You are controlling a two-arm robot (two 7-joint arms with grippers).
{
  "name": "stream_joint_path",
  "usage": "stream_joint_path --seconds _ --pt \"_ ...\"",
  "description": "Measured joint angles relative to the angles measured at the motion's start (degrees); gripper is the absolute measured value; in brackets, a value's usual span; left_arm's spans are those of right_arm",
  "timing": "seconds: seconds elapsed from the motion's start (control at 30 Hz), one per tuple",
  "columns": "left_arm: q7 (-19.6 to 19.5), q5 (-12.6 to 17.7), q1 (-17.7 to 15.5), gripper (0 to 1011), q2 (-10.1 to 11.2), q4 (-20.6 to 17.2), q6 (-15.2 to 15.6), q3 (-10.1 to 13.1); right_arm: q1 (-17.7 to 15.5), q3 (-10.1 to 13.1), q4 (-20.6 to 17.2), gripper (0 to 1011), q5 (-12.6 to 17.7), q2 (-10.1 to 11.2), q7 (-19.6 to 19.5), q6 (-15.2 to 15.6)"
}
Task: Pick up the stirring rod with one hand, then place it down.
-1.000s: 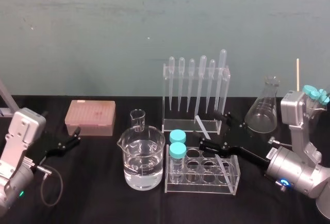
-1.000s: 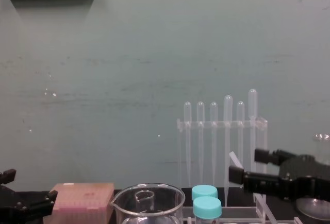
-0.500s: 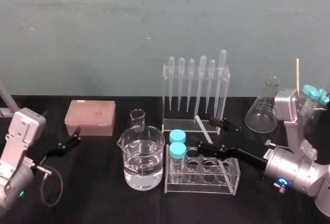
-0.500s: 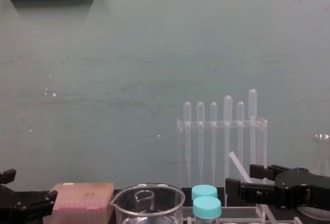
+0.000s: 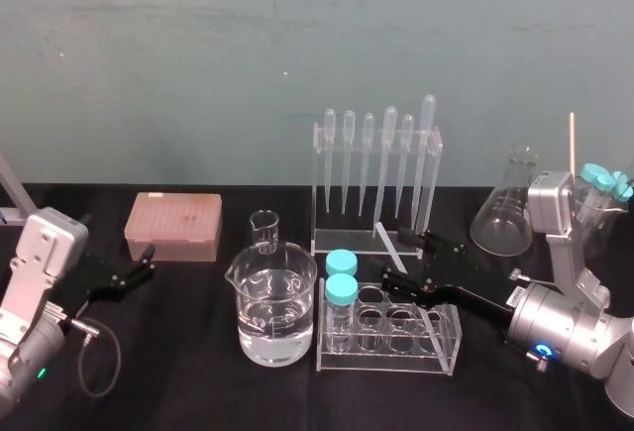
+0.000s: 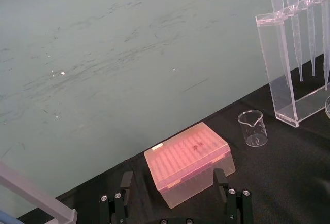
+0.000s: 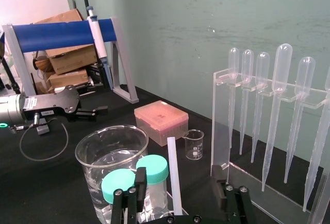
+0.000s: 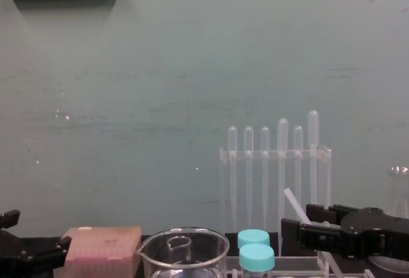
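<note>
The stirring rod [image 5: 388, 239] is a thin whitish stick leaning with its lower end in the clear test tube rack [image 5: 448, 344] and its top toward the pipette stand. My right gripper [image 5: 408, 259] straddles its upper part. In the right wrist view the stirring rod [image 7: 174, 177] rises between the fingers [image 7: 127, 199], with a gap on each side, so the right gripper [image 7: 178, 193] is open around it. The chest view shows the stirring rod [image 8: 293, 202] passing between the right gripper's fingers. My left gripper [image 5: 139, 265] rests open at the table's left, near the pink box.
A water-filled beaker [image 5: 275, 302] and two teal-capped tubes [image 5: 341, 280] stand just left of the rod. A small beaker [image 5: 264, 228], pink tip box [image 5: 173, 225], pipette stand [image 5: 376, 183] and conical flask [image 5: 503, 215] line the back. A holder with capped tubes [image 5: 602, 181] stands far right.
My right gripper has moved left and down around the rod's upper part, and its fingers have drawn a little closer together. The rod and the left arm have not moved.
</note>
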Motion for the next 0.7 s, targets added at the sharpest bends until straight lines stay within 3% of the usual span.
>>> stream_joint_path --seconds 0.7 --pt "0.0 0.0 0.0 1000 0.0 0.0 0.0 0.0 0.0 0.0 -0.1 190 0.0 0.0 -0.1 -0.2"
